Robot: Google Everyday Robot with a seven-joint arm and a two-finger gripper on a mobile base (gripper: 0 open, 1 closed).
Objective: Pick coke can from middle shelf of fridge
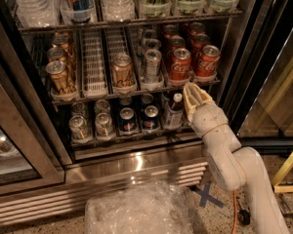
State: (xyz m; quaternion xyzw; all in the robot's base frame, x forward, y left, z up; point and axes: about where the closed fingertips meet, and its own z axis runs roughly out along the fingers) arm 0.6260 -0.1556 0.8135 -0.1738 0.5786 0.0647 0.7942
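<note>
The fridge (244, 43) stands open. Its middle shelf (136, 89) holds white ribbed can lanes. Two rows of red coke cans fill the right lanes; the front ones are at the shelf lip, one left (179, 64) and one right (207, 61). Silver cans (152, 65) sit left of them, gold-tan cans (122, 71) further left. My gripper (194, 92) on the cream arm is just below and in front of the shelf lip, under the gap between the two front coke cans, pointing up at them. It holds nothing.
The upper shelf (132, 21) carries clear tubs and bottles. The lower shelf (127, 123) holds dark and silver cans and a small bottle (175, 110). A crumpled clear plastic bag (141, 211) lies on the floor before the steel base. A yellow frame (288, 172) stands at right.
</note>
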